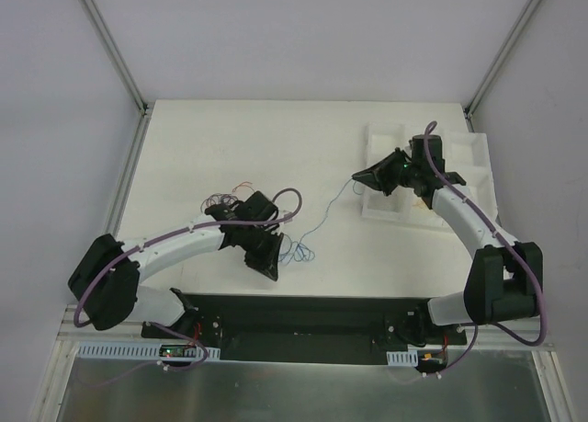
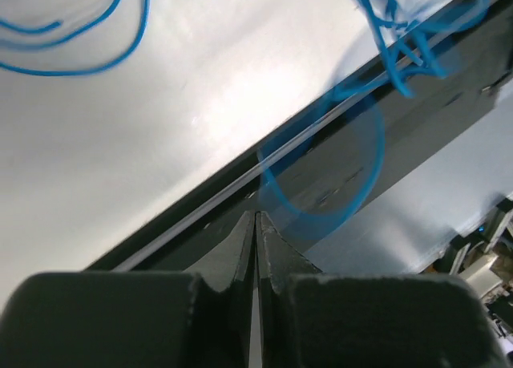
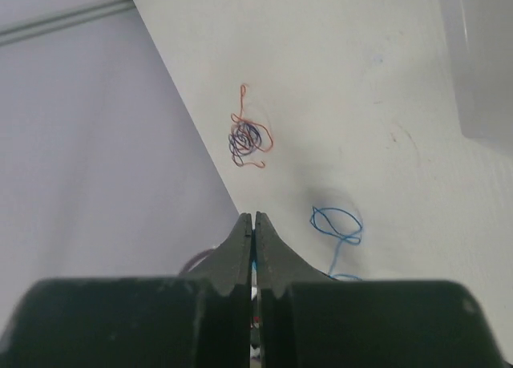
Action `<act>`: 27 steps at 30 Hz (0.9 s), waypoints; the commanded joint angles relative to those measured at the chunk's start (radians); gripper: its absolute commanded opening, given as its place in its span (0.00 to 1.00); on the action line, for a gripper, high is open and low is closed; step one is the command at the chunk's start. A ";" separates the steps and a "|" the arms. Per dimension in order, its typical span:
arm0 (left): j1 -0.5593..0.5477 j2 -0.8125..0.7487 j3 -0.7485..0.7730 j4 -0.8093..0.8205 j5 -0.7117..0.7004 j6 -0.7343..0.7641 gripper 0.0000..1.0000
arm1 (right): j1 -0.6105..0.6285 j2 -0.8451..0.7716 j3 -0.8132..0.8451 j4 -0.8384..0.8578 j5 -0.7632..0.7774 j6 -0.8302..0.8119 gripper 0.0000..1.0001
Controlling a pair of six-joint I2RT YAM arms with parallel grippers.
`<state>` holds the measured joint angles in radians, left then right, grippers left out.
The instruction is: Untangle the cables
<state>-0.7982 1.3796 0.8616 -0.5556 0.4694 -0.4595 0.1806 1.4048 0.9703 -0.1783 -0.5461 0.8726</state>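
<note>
curly blue cables (image 3: 343, 238), tangled red bundle (image 3: 248, 135)

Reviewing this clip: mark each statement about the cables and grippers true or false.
1. Both grippers have their fingers shut. True: left gripper, right gripper.
2. The red-and-dark bundle lies inside the white tray. False: it lies on the table beside the left arm.
3. A blue cable runs from beside the left gripper up to the right gripper's fingers. True.
4. The right gripper is at the table's near edge. False: it is beside the tray; the left gripper is at the near edge.
</note>
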 commanded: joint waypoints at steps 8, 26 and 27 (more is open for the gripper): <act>-0.001 -0.251 -0.099 -0.033 -0.143 -0.079 0.00 | -0.032 -0.021 0.132 -0.030 0.090 -0.094 0.00; 0.250 0.102 0.375 -0.059 -0.088 0.033 0.65 | 0.109 -0.187 0.205 -0.432 0.018 -0.518 0.00; 0.290 0.127 0.388 -0.060 -0.083 0.010 0.69 | 0.134 -0.194 0.197 -0.464 0.029 -0.549 0.00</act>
<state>-0.6209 1.4349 1.1618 -0.6067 0.3492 -0.4339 0.2527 1.2762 1.1824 -0.5030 -0.5087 0.4625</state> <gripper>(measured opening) 0.628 0.009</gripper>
